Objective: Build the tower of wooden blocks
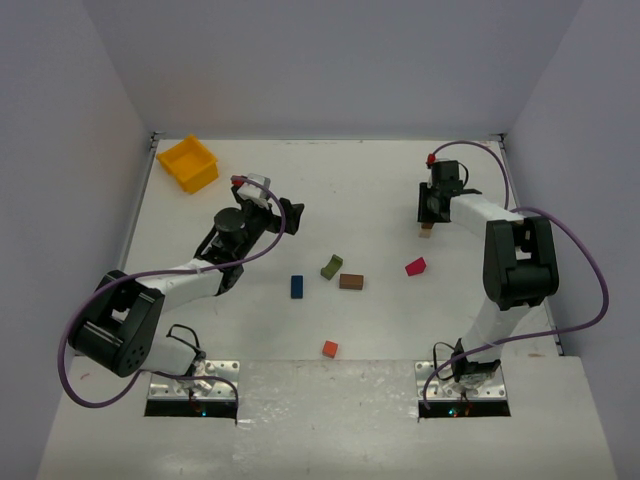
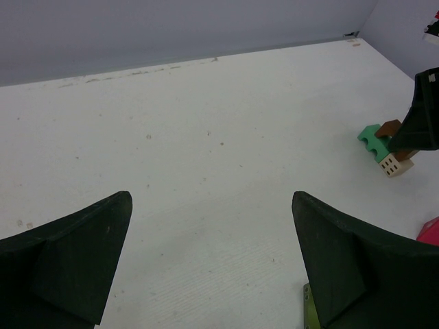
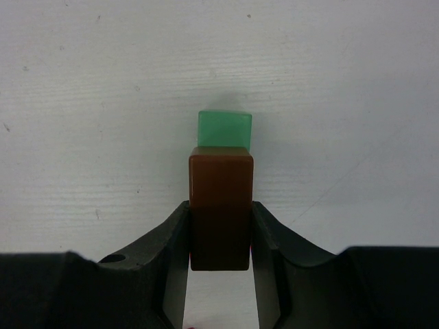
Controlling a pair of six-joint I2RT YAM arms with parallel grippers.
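Note:
My right gripper [image 1: 431, 212] at the far right is shut on a brown block [image 3: 220, 205], held flat between both fingers [image 3: 171, 240]. A green block [image 3: 224, 129] shows just beyond it. In the left wrist view the green arch [image 2: 372, 140], the brown block [image 2: 391, 128] and a pale block [image 2: 396, 164] cluster together under the right gripper [image 2: 425, 116]; how they rest on each other is unclear. The pale block also shows in the top view [image 1: 426, 234]. My left gripper [image 1: 290, 215] is open and empty over bare table [image 2: 211, 199].
Loose blocks lie mid-table: blue [image 1: 297, 286], olive green [image 1: 331, 266], a second brown one [image 1: 351, 281], magenta [image 1: 415, 266] and orange-red [image 1: 329, 348]. A yellow bin [image 1: 189, 162] stands at the back left. Walls enclose the table.

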